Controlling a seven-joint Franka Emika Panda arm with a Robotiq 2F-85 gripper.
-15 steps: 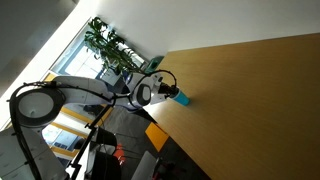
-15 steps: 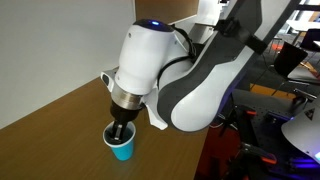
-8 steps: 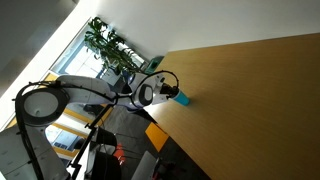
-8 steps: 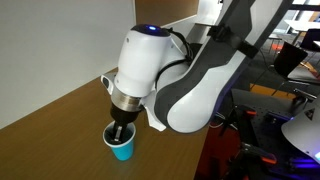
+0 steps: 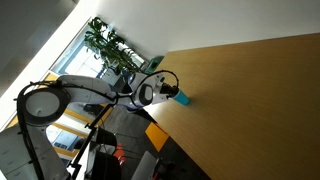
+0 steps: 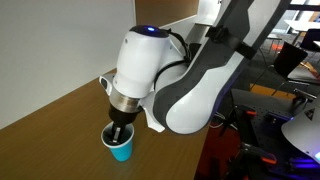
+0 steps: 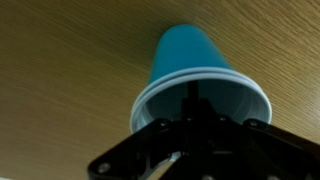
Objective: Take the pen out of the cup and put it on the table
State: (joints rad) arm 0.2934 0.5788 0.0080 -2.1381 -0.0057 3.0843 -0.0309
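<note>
The light-blue cup (image 7: 185, 55) stands on the wooden table (image 5: 260, 90) near its dark edge, and shows in both exterior views (image 5: 183, 99) (image 6: 122, 150). The pen (image 7: 190, 98) shows in the wrist view as a thin dark stick rising from inside the cup. My gripper (image 6: 119, 132) points down at a tilt into the cup's mouth, its fingers (image 7: 195, 120) drawn close together around the pen's upper end. In an exterior view the gripper (image 5: 172, 93) is right next to the cup. The pen's lower part is hidden in the cup.
The table's edge runs close by the cup (image 6: 170, 150). The wooden top (image 7: 60, 60) stretches wide away from the cup. Plants (image 5: 105, 40) and chairs stand beyond the table's end. Lab clutter shows off the table (image 6: 270, 120).
Almost nothing differs. The arm has shifted very slightly, and the gripper stays in the cup's mouth.
</note>
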